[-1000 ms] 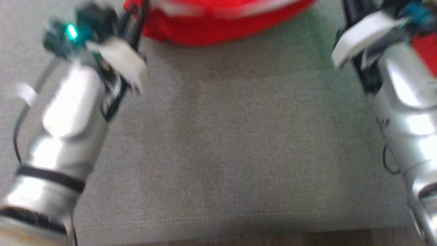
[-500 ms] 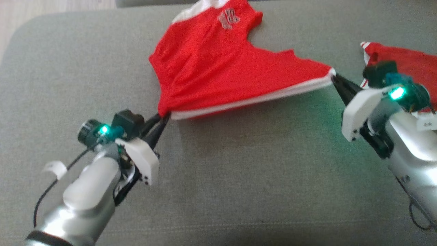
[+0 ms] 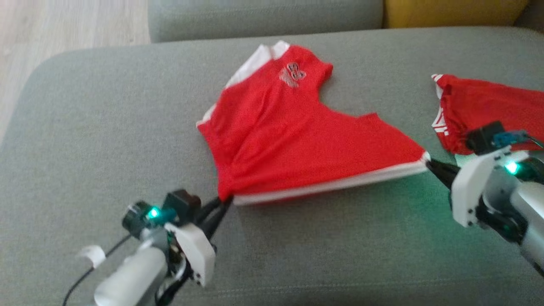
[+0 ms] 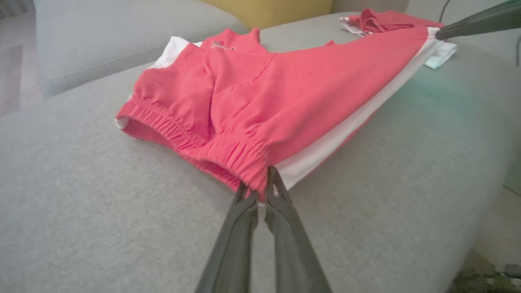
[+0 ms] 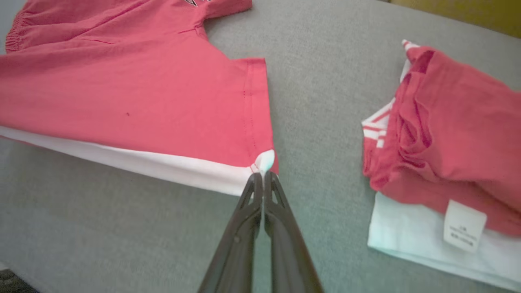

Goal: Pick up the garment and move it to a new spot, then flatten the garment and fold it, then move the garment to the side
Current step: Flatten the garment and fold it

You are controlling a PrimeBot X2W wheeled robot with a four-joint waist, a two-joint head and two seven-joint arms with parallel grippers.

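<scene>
Count first: two red garments on one grey sofa seat (image 3: 106, 127), two claws, and one yellow cushion (image 3: 450, 10) behind the back edge. The one that matters is a pair of red shorts (image 3: 297, 140), sitting around the middle of the seat. It's got a gathered elastic waistband, a white stripe down the side, and a small pale logo (image 3: 292, 75) on the leg nearest the back edge. The left claw (image 3: 224, 202) is clenched on a waistband corner. The right claw (image 3: 429, 161) is pinched tight on the hem corner, right where the white stripe ends, so that striped edge runs straight between them. The other red garment (image 3: 480, 110) lies crumpled by the seat's right edge, white underneath with a label (image 5: 464, 226) showing, apart from the shorts.
</scene>
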